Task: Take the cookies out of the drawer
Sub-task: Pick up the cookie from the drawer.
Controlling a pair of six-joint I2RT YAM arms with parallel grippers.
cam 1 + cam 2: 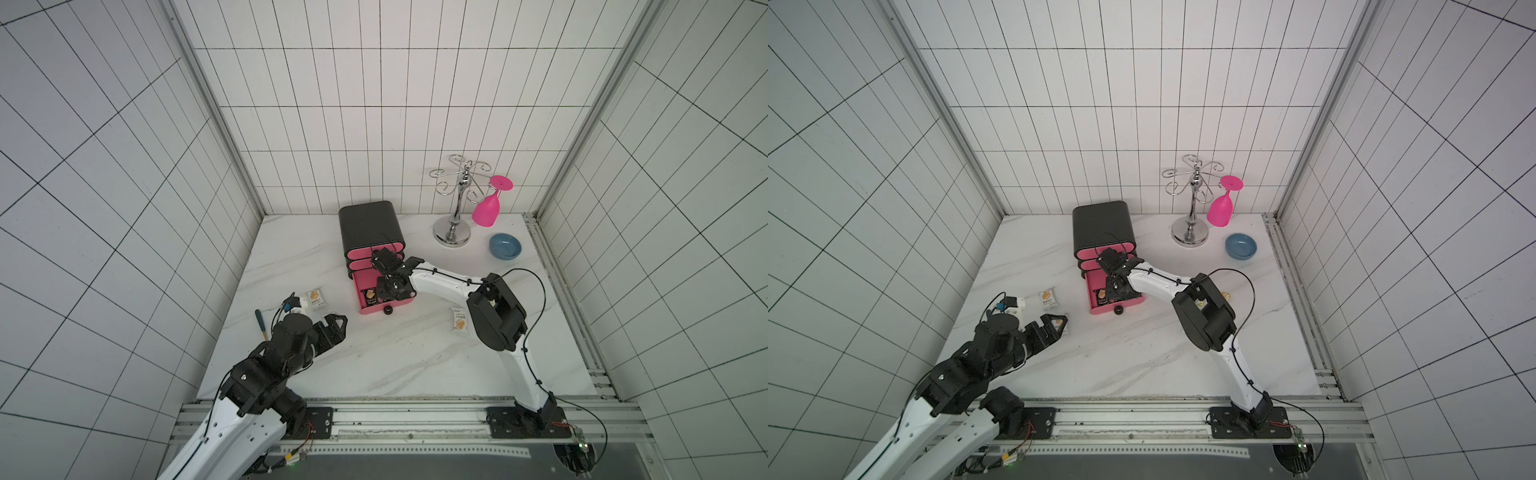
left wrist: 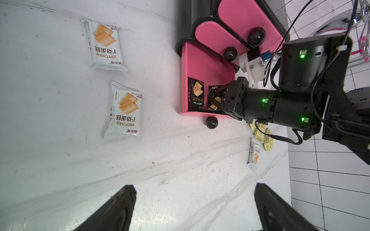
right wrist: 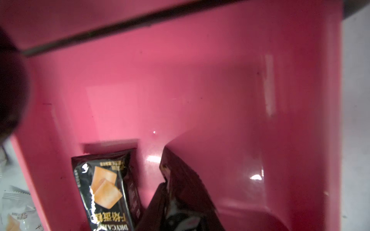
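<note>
The pink drawer (image 1: 358, 291) (image 1: 1090, 291) (image 2: 200, 66) (image 3: 180, 80) is pulled out of the black cabinet. My right gripper (image 1: 381, 296) (image 1: 1113, 293) (image 2: 215, 100) (image 3: 176, 200) reaches into it and is shut on a black cookie packet (image 2: 213, 94) (image 3: 180, 176). A second black packet (image 2: 195, 96) (image 3: 106, 192) leans on the drawer's wall. Two white cookie packets (image 2: 106, 45) (image 2: 125, 112) lie on the table left of the drawer. Another white one (image 1: 459, 325) (image 2: 253, 155) and some yellow ones (image 2: 262, 136) lie to its right. My left gripper (image 1: 336, 326) (image 1: 1054, 324) (image 2: 195, 200) hovers open and empty.
The black cabinet (image 1: 370, 226) has two more pink drawers, both closed. At the back right are a chrome glass rack (image 1: 457, 208), a hanging pink glass (image 1: 488, 210) and a blue bowl (image 1: 504, 246). A blue-handled spoon (image 1: 261, 322) lies by the left arm.
</note>
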